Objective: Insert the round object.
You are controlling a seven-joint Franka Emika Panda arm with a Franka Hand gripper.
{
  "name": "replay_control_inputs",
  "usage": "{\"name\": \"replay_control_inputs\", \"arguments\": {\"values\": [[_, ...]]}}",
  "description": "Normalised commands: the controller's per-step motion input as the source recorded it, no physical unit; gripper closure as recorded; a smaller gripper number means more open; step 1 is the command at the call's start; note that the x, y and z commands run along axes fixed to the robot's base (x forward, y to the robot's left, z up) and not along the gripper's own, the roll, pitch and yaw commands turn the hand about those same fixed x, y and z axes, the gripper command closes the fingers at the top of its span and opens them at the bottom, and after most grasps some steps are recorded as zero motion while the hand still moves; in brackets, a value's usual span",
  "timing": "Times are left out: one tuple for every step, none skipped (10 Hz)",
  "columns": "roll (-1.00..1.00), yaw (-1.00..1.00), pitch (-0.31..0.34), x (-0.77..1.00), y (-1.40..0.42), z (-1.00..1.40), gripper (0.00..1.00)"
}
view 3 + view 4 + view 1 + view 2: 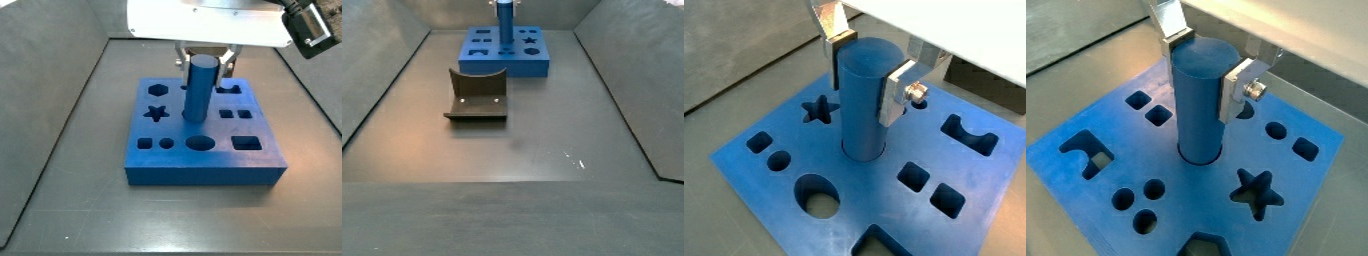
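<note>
The round object, a long smooth blue cylinder [865, 100], stands upright with its lower end in a round hole near the middle of the flat blue block [885, 208]. It shows in both wrist views [1200, 105] and both side views [199, 88] [504, 22]. My gripper [869, 70] is at the cylinder's top, one silver finger on each side, and both pads lie against it. It also shows from the other wrist camera [1207, 68] and in a side view [202, 62]. The block [201, 172] lies on the grey floor.
The block has other shaped holes: a star [818, 110], an open round hole [816, 193], an arch [970, 133] and square ones [914, 178]. The dark fixture [476, 95] stands on the floor in front of the block [492, 66]. Grey walls enclose the floor.
</note>
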Motion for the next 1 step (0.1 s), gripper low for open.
{"name": "replay_control_inputs", "arguments": {"values": [[0.00, 0.00, 0.000, 0.00, 0.00, 0.00, 1.00]]}}
